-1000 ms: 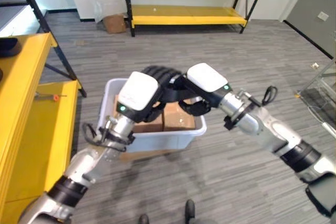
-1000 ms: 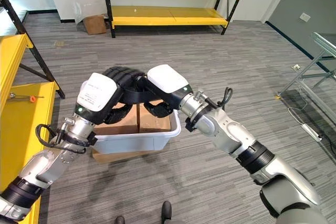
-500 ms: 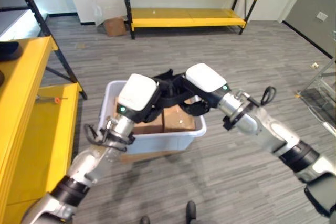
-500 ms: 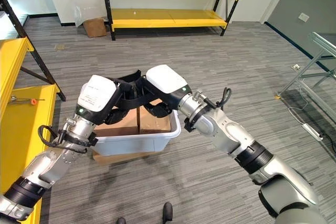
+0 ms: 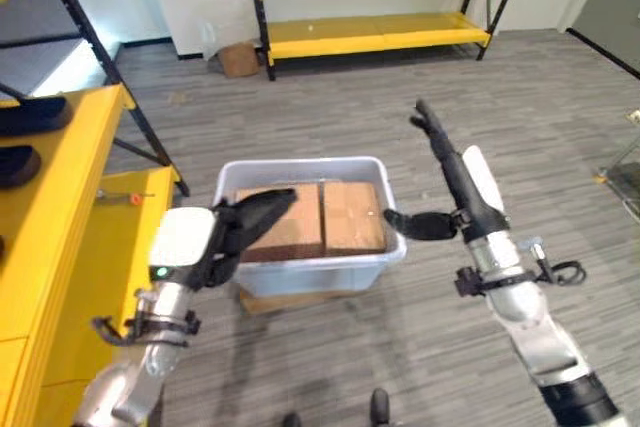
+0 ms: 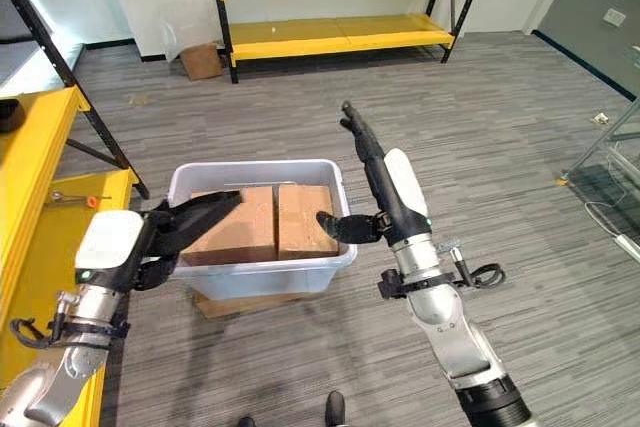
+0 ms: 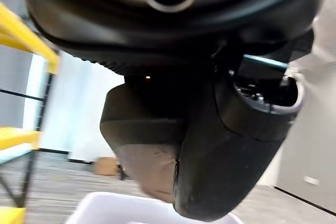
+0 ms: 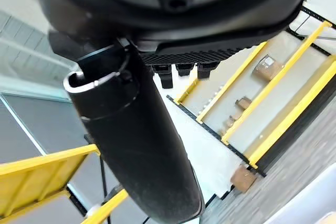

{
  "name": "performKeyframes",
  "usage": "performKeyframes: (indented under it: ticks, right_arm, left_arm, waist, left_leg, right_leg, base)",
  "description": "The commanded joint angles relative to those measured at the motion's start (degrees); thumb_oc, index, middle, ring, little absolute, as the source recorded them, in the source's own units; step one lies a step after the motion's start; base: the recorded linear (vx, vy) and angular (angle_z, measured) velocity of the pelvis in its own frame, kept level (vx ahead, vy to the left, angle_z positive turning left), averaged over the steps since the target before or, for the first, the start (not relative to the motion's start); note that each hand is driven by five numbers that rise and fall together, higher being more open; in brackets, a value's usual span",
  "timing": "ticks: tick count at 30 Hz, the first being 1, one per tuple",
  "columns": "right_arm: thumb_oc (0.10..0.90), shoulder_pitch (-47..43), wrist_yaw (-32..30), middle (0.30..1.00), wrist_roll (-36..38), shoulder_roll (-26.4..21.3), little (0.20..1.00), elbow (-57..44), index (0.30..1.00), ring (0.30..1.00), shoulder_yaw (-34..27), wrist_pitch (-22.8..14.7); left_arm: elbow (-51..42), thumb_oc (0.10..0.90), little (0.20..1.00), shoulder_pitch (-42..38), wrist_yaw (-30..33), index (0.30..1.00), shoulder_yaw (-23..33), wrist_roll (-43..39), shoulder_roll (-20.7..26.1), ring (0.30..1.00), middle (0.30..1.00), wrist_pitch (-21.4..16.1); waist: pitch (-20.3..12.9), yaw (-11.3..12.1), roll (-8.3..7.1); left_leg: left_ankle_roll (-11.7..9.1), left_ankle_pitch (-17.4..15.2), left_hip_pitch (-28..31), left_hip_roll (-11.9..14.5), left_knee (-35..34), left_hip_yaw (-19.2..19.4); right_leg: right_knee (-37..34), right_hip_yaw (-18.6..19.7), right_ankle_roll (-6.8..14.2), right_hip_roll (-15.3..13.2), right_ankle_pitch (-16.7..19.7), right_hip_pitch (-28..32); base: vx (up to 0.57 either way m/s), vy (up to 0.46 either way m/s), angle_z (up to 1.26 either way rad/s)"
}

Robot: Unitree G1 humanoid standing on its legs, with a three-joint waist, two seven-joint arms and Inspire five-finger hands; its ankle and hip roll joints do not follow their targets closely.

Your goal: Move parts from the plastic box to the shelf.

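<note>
grey floor (image 6: 480, 127) carries a white plastic box (image 6: 265, 272) on flat cardboard (image 6: 240, 303).

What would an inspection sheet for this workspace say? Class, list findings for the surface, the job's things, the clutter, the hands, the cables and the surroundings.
Surface: grey striped floor.
Job's things: white plastic box on the floor, holding two brown cardboard boxes side by side; flat cardboard shows under it.
Clutter: small orange-tipped tool on the yellow shelf at the robot's left.
Hands: left hand closed, fingers straight over the box's left rim; right hand open, fingers pointing up, thumb toward the box. Neither holds anything.
Cables: small black loops at both wrists.
Surroundings: far yellow rack with small boxes; a cardboard box beside it.
</note>
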Motion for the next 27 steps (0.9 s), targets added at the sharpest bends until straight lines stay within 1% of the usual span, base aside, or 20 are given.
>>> performKeyframes:
  ticks: [1, 3, 4, 6, 7, 9, 10, 11, 12, 13, 14, 15, 17, 18, 20, 21, 22, 24, 25, 27]
  right_arm:
    - [0.9, -3.66, -1.12, 1.0, 7.14, 0.14, 1.0, -6.8, 1.0, 1.0, -1.41, -8.22]
    - [0.9, -1.79, -0.2, 1.0, 10.43, 0.18, 1.0, -8.07, 1.0, 1.0, -1.87, -9.18]
    - [0.9, -2.31, -0.12, 1.0, 10.72, -0.42, 1.0, -8.67, 1.0, 1.0, -1.39, -9.5]
    - [0.9, -4.2, -0.6, 1.0, 10.99, -0.86, 1.0, -8.25, 1.0, 1.0, -0.45, -9.83]
    - [0.9, -4.46, -0.69, 1.0, 10.95, -0.86, 1.0, -8.04, 1.0, 1.0, -0.35, -9.9]
    - [0.9, -6.14, -1.96, 1.0, 11.5, -0.99, 1.0, -7.38, 1.0, 1.0, 0.2, -10.26]
    - [0.9, -6.88, -2.63, 1.0, 11.72, -1.05, 1.0, -6.66, 1.0, 1.0, 0.22, -10.24]
    - [0.9, -7.38, -3.5, 1.0, 10.89, -1.42, 1.0, -6.42, 1.0, 1.0, -0.05, -10.07]
    - [0.9, -7.4, -4.21, 1.0, 10.07, -1.78, 1.0, -6.07, 1.0, 1.0, -0.32, -10.02]
    - [0.9, -7.38, -4.85, 1.0, 9.66, -2.25, 1.0, -5.79, 1.0, 1.0, -0.28, -10.03]
    - [0.9, -7.46, -4.94, 1.0, 9.6, -2.28, 1.0, -5.69, 1.0, 1.0, -0.31, -10.08]
    - [0.9, -6.34, -5.69, 1.0, 9.16, -2.2, 1.0, -5.84, 1.0, 1.0, -0.74, -10.34]
    - [0.9, -4.22, -5.6, 1.0, 9.65, -1.85, 1.0, -6.0, 1.0, 1.0, -1.55, -10.87]
    - [0.9, 0.99, -4.53, 1.0, 12.21, -0.15, 1.0, -6.19, 1.0, 1.0, -4.52, -10.99]
    - [0.9, 3.11, -3.86, 1.0, 13.1, 0.17, 1.0, -6.47, 1.0, 1.0, -5.55, -10.94]
    - [0.9, 5.21, -3.28, 1.0, 13.71, 0.49, 1.0, -6.53, 1.0, 1.0, -6.46, -10.86]
    - [0.9, 5.39, -3.22, 1.0, 13.74, 0.53, 1.0, -6.64, 1.0, 1.0, -6.53, -10.82]
    - [0.9, 7.1, -2.63, 1.0, 13.48, 0.56, 1.0, -6.99, 1.0, 1.0, -7.18, -10.63]
    - [0.9, 8.85, -1.92, 1.0, 13.72, 0.86, 1.0, -7.15, 1.0, 1.0, -7.87, -10.48]
    - [0.9, 9.57, -1.65, 1.0, 13.75, 0.96, 1.0, -7.35, 1.0, 1.0, -8.1, -10.28]
  left_arm:
    - [-5.69, 0.4, 0.3, -6.39, 9.57, 0.3, 3.66, -0.41, 0.71, 0.3, 0.3, -2.64]
    - [-7.16, 0.4, 0.3, -2.7, 10.73, 0.3, 6.66, -0.63, -0.31, 0.3, 0.3, -2.58]
    - [-8.6, 0.4, 0.3, -0.21, 11.74, 0.3, 8.49, -0.69, -0.99, 0.3, 0.3, -2.64]
    - [-10.21, 0.4, 0.3, 1.22, 12.79, 0.3, 9.47, -0.98, -1.19, 0.3, 0.3, -3.08]
    - [-10.35, 0.4, 0.3, 1.28, 12.77, 0.3, 9.63, -1.0, -1.24, 0.3, 0.3, -3.09]
    - [-11.4, 0.4, 0.3, 0.96, 13.68, 0.3, 9.43, -1.36, -0.96, 0.3, 0.3, -3.32]
    - [-12.06, 0.4, 0.3, 0.04, 13.84, 0.3, 8.86, -1.19, -0.68, 0.3, 0.3, -3.44]
    - [-12.56, 0.4, 0.3, -1.3, 14.01, 0.3, 7.84, -1.18, -0.45, 0.3, 0.3, -3.6]
    - [-12.5, 0.4, 0.3, -2.68, 14.04, 0.3, 6.81, -1.17, -0.44, 0.3, 0.3, -3.55]
    - [-12.44, 0.4, 0.3, -4.31, 13.97, 0.3, 5.9, -1.24, -0.37, 0.3, 0.3, -3.57]
    - [-12.29, 0.4, 0.3, -4.55, 14.01, 0.3, 5.75, -1.23, -0.36, 0.3, 0.3, -3.55]
    - [-13.44, 0.4, 0.3, -6.47, 13.9, 0.3, 5.02, -1.27, 0.18, 0.3, 0.3, -4.7]
    - [-13.91, 0.4, 0.3, -7.95, 14.42, 0.3, 4.76, -0.67, 0.29, 0.3, 0.3, -5.18]
    - [-14.12, 0.4, 0.3, -7.35, 14.33, 0.3, 5.24, -0.58, -1.09, 0.3, 0.3, -5.11]
    - [-13.83, 0.4, 0.3, -6.73, 14.23, 0.3, 4.73, -0.68, -2.06, 0.3, 0.3, -5.13]
    - [-14.4, 0.4, 0.3, -6.42, 14.7, 0.3, 4.77, 0.46, -1.95, 0.3, 0.3, -4.9]
    - [-14.48, 0.4, 0.3, -6.33, 14.69, 0.3, 4.7, 0.54, -1.94, 0.3, 0.3, -4.86]
    - [-15.32, 0.4, 0.3, -6.34, 14.56, 0.3, 4.44, 1.21, -1.79, 0.3, 0.3, -4.85]
    - [-16.12, 0.4, 0.3, -6.22, 14.52, 0.3, 4.31, 2.09, -1.41, 0.3, 0.3, -5.02]
    - [-16.35, 0.4, 0.3, -6.17, 14.33, 0.3, 4.03, 2.22, -1.06, 0.3, 0.3, -4.96]
  waist:
    - [-3.65, -0.62, 1.75]
    - [-2.69, -0.4, 2.16]
    - [-1.64, 0.41, 2.16]
    - [-0.2, 1.73, 2.17]
    - [-0.21, 1.57, 2.19]
    - [0.75, 2.94, 2.45]
    - [1.09, 3.4, 2.65]
    - [1.34, 3.42, 2.52]
    - [1.46, 2.84, 2.2]
    - [1.42, 1.71, 1.59]
    - [1.46, 1.79, 1.56]
    - [1.11, 0.72, 1.25]
    - [0.41, -0.6, 1.54]
    - [-0.81, -2.41, 2.96]
    - [-1.63, -3.03, 3.29]
    - [-2.06, -3.1, 3.42]
    - [-2.13, -3.05, 3.37]
    - [-2.22, -3.11, 3.13]
    - [-2.33, -2.98, 2.86]
    - [-2.51, -2.8, 2.75]
  left_leg:
    - [-0.52, -1.8, 0.32, 3.93, 1.79, -3.38]
    - [-1.12, -1.19, -0.39, 5.16, 2.33, -3.85]
    - [-1.43, -0.55, -1.15, 5.95, 2.75, -4.31]
    - [-1.8, 0.98, -2.56, 6.49, 2.57, -5.49]
    - [-1.87, 1.16, -2.73, 6.52, 2.47, -5.63]
    - [-3.04, 4.01, -4.74, 6.58, 0.95, -7.38]
    - [-3.62, 6.56, -6.72, 5.96, 0.09, -8.93]
    - [-3.48, 7.55, -8.77, 4.96, 0.38, -8.84]
    - [-2.72, 7.1, -10.02, 4.15, 1.83, -6.48]
    - [-1.89, 5.82, -9.95, 4.49, 5.33, -1.24]
    - [-1.77, 5.25, -10.37, 4.38, 6.2, -1.24]
    - [-1.29, 1.21, -8.83, 4.97, 12.65, 4.05]
    - [-1.71, -2.17, -5.78, 6.13, 17.97, 6.61]
    - [-1.71, -7.04, -0.14, 5.28, 12.24, 7.16]
    - [-1.17, -7.48, 1.14, 4.57, 8.27, 6.83]
    - [-0.05, -8.71, 2.18, 2.88, 5.33, 6.44]
    - [0.1, -8.65, 2.29, 2.73, 5.14, 6.47]
    - [1.16, -8.99, 1.78, 1.13, 4.79, 6.13]
    - [1.86, -9.4, 1.58, -0.23, 4.31, 6.04]
    - [2.44, -9.32, 1.72, -1.18, 3.68, 5.61]
  right_leg:
    - [7.51, -2.4, 3.0, -1.65, -10.23, 1.0]
    - [8.71, -3.08, 2.27, -0.59, -11.32, 0.27]
    - [9.67, -3.64, 1.8, 0.06, -11.88, -0.56]
    - [10.52, -4.35, 1.41, 0.49, -12.33, -1.85]
    - [10.67, -4.47, 1.34, 0.5, -12.35, -2.06]
    - [10.61, -6.38, 0.97, 0.53, -12.97, -3.06]
    - [9.99, -8.39, 0.69, 0.09, -12.4, -3.57]
    - [9.15, -10.34, 0.72, -0.8, -11.85, -3.76]
    - [8.52, -11.98, 0.82, -1.89, -11.22, -4.03]
    - [8.07, -13.61, 0.93, -2.87, -10.51, -4.43]
    - [8.0, -13.58, 1.03, -2.98, -10.5, -4.43]
    - [6.78, -16.06, 0.7, -3.56, -9.78, -4.84]
    - [6.29, -17.29, 0.71, -3.64, -10.2, -4.81]
    - [7.59, -19.31, 2.03, -4.21, -9.73, -4.61]
    - [7.77, -18.83, 2.86, -4.67, -8.75, -4.03]
    - [7.92, -18.09, 3.78, -5.69, -7.52, -4.04]
    - [7.92, -18.05, 3.92, -5.81, -7.42, -4.03]
    - [7.72, -17.55, 4.68, -6.88, -5.82, -4.0]
    - [7.58, -17.63, 5.43, -7.98, -4.88, -3.89]
    - [7.47, -17.48, 5.79, -8.5, -4.46, -3.76]
  base:
    - [0.04, -0.212, 0.14]
    - [-0.02, -0.237, 0.15]
    - [-0.08, -0.26, 0.11]
    - [-0.11, -0.152, 0.0]
    - [-0.11, -0.082, -0.01]
    - [-0.16, -0.093, 0.15]
    - [-0.23, -0.097, 0.32]
    - [-0.23, -0.062, 0.55]
    - [-0.22, -0.075, 1.15]
    - [-0.14, -0.043, 1.75]
    - [-0.19, -0.097, 1.85]
    - [-0.1, -0.067, 1.47]
    - [-0.08, 0.061, 1.23]
    - [-0.02, 0.25, 1.13]
    - [-0.02, 0.309, 0.91]
    - [-0.05, 0.254, 0.34]
    - [-0.06, 0.26, -0.09]
    - [-0.06, 0.215, -0.28]
    - [-0.05, 0.195, 0.09]
    - [-0.03, 0.172, 0.26]
